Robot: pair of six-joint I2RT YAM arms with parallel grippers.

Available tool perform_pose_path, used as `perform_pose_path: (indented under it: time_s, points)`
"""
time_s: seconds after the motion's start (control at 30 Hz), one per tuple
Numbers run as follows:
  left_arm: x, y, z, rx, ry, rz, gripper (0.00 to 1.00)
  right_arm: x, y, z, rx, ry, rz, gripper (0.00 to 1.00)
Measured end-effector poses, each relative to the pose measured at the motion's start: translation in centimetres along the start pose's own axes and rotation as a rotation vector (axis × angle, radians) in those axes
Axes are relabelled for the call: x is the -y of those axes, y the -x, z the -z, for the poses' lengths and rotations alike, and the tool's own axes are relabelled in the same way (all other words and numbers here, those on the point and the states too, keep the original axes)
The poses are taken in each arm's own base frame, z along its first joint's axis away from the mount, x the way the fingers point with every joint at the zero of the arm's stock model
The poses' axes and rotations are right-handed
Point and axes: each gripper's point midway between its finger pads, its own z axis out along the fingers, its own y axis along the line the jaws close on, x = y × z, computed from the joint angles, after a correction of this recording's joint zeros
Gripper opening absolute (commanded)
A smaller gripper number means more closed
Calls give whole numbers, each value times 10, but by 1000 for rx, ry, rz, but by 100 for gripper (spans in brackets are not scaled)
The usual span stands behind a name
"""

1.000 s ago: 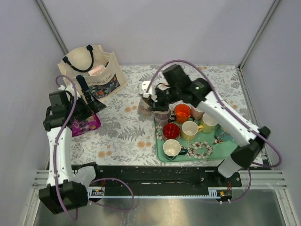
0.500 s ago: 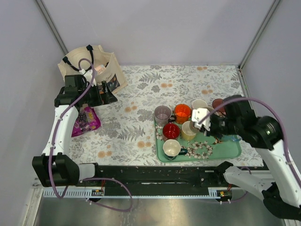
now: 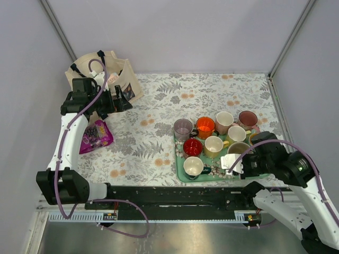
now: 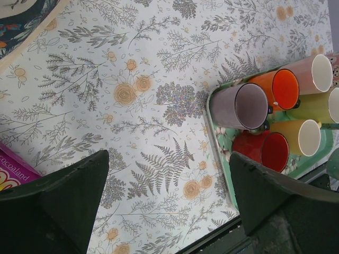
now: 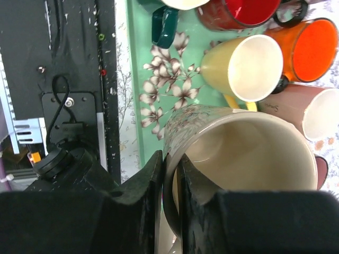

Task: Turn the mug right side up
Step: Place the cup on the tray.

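My right wrist view shows what the overhead view hides: my right fingers (image 5: 170, 174) are nearly closed on the rim of the mug (image 5: 238, 153), one inside the wall and one outside. From above, my right fingers (image 3: 233, 161) and forearm cover most of that mug, so only its place reads there: over the near right part of the green tray (image 3: 183, 175), close to the table's (image 3: 153, 137) near edge. I cannot tell whether it rests on the tray or hangs just above it.

The mug is cream inside with a grey floral print outside, and its mouth faces my wrist camera.

My left fingers (image 4: 167, 211) stand wide open and hold nothing. They hover above the table's left side, near the tote bag (image 3: 106, 74).
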Motion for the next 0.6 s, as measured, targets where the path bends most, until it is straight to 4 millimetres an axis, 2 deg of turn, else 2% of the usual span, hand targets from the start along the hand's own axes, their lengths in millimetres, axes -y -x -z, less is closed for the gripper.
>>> perform_pose_path:
  time_s: [0.23,0.47,0.6]
  points:
    - [4,-5,6,6,-4,-19,99,-5,-9,-20,-21,81,82,0]
    - [7,-10,13,10,-4,-49,99,-26,-20,-46,-2,199,170,0]
    - [7,-13,16,7,0,-62,99,-32,-25,-61,-7,274,191,0]
